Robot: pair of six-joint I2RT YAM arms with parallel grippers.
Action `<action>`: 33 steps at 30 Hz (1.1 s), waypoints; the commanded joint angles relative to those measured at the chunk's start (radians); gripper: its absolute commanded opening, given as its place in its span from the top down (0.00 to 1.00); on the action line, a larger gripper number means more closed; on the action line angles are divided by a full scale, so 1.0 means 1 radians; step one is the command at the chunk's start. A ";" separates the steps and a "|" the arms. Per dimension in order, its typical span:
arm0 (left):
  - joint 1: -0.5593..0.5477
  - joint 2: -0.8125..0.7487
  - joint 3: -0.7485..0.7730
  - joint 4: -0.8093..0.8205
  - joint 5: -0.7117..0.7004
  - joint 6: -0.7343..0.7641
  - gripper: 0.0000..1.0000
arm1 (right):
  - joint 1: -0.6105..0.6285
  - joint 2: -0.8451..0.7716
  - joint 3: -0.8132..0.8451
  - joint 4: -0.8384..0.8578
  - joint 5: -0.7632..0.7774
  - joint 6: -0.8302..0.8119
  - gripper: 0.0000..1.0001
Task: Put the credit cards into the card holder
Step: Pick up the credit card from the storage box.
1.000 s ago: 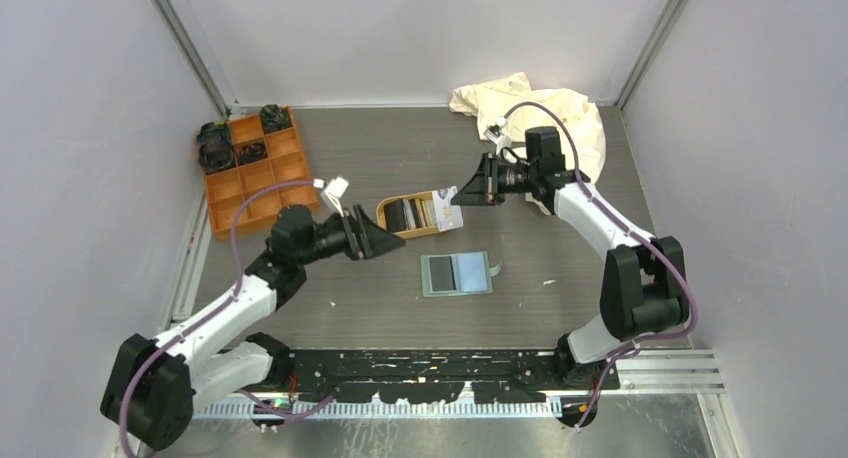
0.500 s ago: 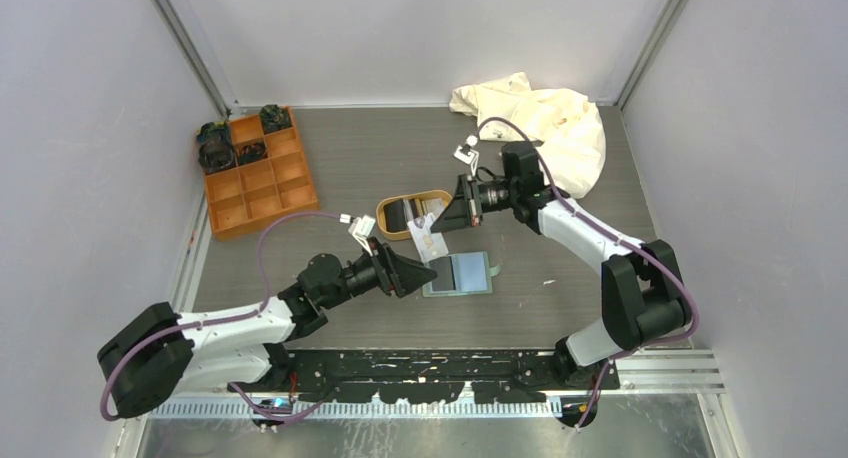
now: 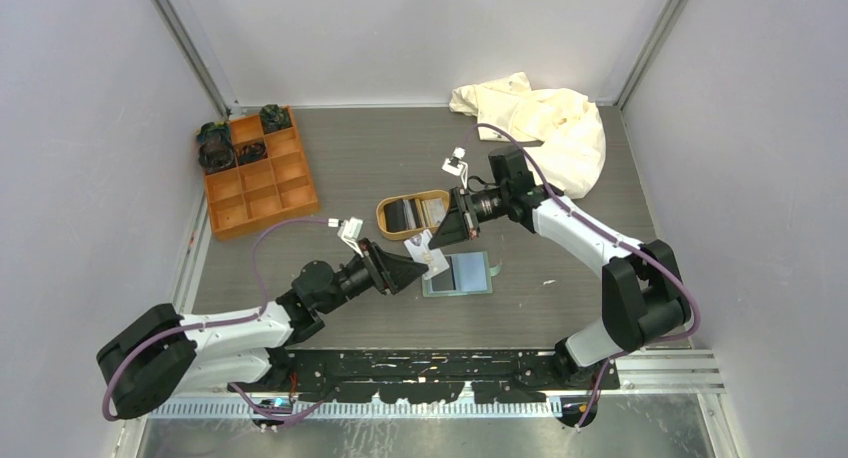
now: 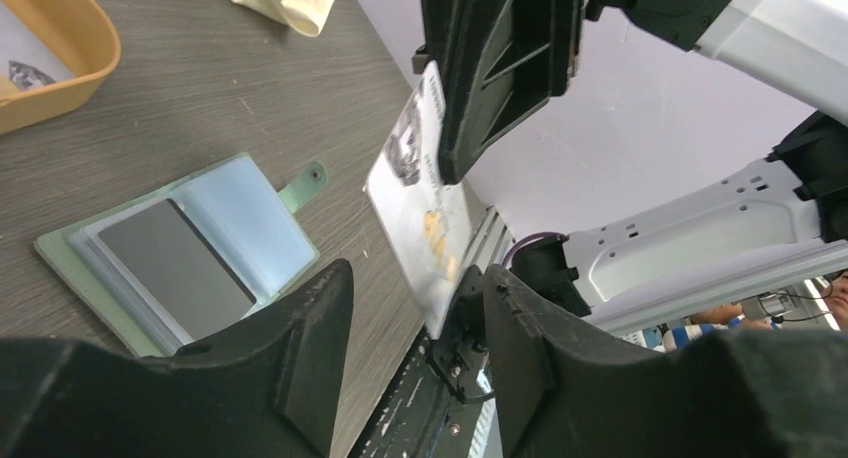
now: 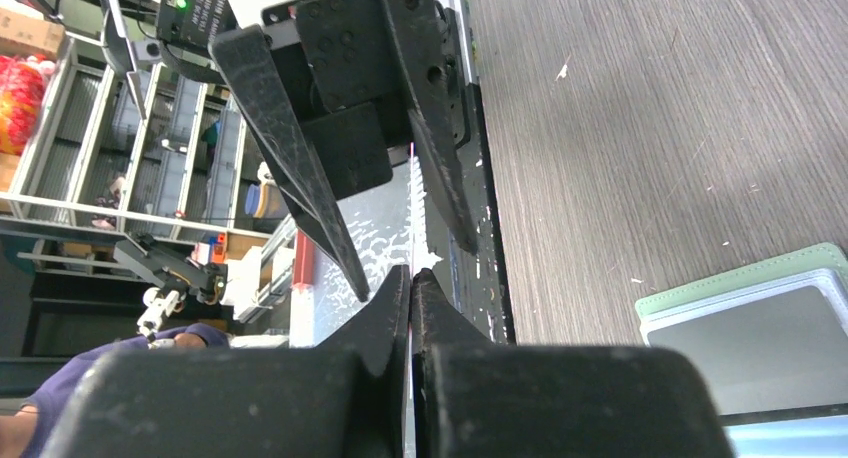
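One credit card (image 4: 415, 203), two grippers
Right gripper (image 3: 437, 240) was clamped on it; left gripper (image 3: 421, 268) had jaws apart around its other end; card holder (image 3: 460, 275) lay open mid-tabletop (image 3: 350, 158).

Sage-green card holder (image 4: 52, 246), white printed card (image 4: 430, 228), tan tray (image 3: 380, 216), orange box (image 3: 262, 183), grey wood-grain table (image 3: 360, 158).

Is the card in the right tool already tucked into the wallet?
No, the right tool holds the card in the air, apart from the open wallet.
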State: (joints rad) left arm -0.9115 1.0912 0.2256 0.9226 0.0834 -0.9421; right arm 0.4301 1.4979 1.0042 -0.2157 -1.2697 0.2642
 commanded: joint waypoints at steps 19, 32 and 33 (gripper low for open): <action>0.044 -0.028 0.000 0.130 0.079 -0.045 0.79 | 0.042 -0.032 0.068 -0.203 -0.024 -0.281 0.98; 0.099 -0.018 -0.040 -0.007 0.174 -0.048 1.00 | 0.039 -0.066 0.165 -0.576 0.347 -0.748 0.54; 0.108 -0.020 -0.047 -0.035 0.182 -0.055 1.00 | 0.031 -0.082 0.154 -0.568 0.415 -0.794 0.53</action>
State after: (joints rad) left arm -0.8307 1.0916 0.2039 0.9623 0.2256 -0.9913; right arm 0.4774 1.4963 1.1095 -0.6445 -1.1076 -0.2623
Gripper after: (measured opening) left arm 0.009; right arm 0.451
